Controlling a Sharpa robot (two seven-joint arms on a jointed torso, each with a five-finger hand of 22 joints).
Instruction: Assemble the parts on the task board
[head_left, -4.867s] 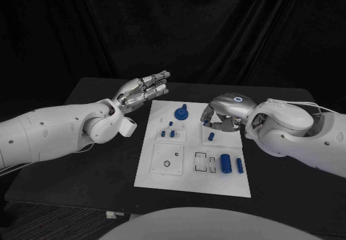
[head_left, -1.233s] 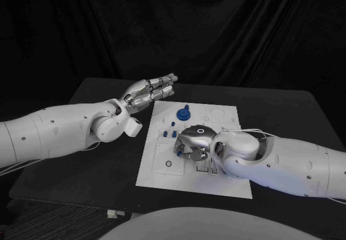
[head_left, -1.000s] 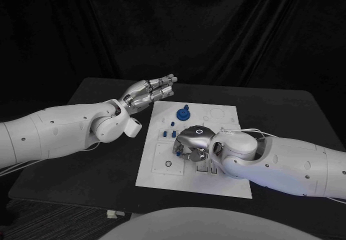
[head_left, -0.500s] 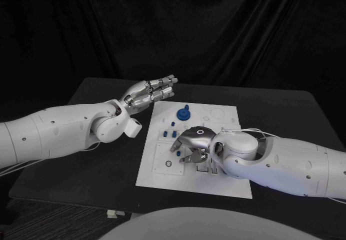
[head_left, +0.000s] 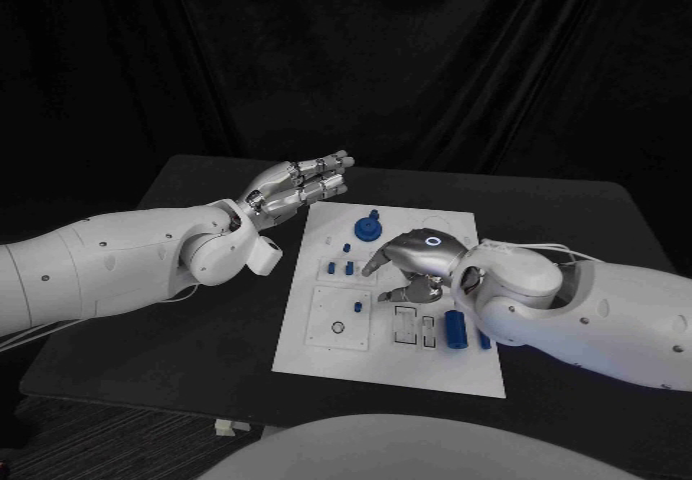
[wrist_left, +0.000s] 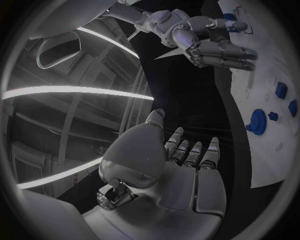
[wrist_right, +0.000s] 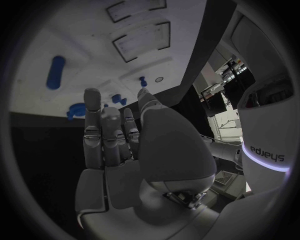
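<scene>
Now mid-assembly, by the look of it. Right hand (head_left: 414, 268) over middle of task board (head_left: 329, 355), fingers apart, nothing held. Left hand (head_left: 296, 182) off board's far-left corner, above table (head_left: 173, 330), fingers straight and together, holding nothing, idle.

Parts re right hand: big blue round knob piece (head_left: 366, 228) just beyond it, toward far end; small blue pegs (head_left: 338, 267) just beside it on left-arm side; long blue cylinder (head_left: 456, 327) plus a slimmer blue pin (head_left: 482, 334) near side of it, lying loose by rectangular slots (head_left: 414, 327). Square plate w/ round hole (head_left: 336, 318) also near side, toward left arm.

Judged step: between picks, hand free, choosing next part. Small blue peg on right-hand plate, under right hand, likely next. Calls for: shift hand right, lower over that peg, pinch it, lift clear. Exact target socket: can't tell.
</scene>
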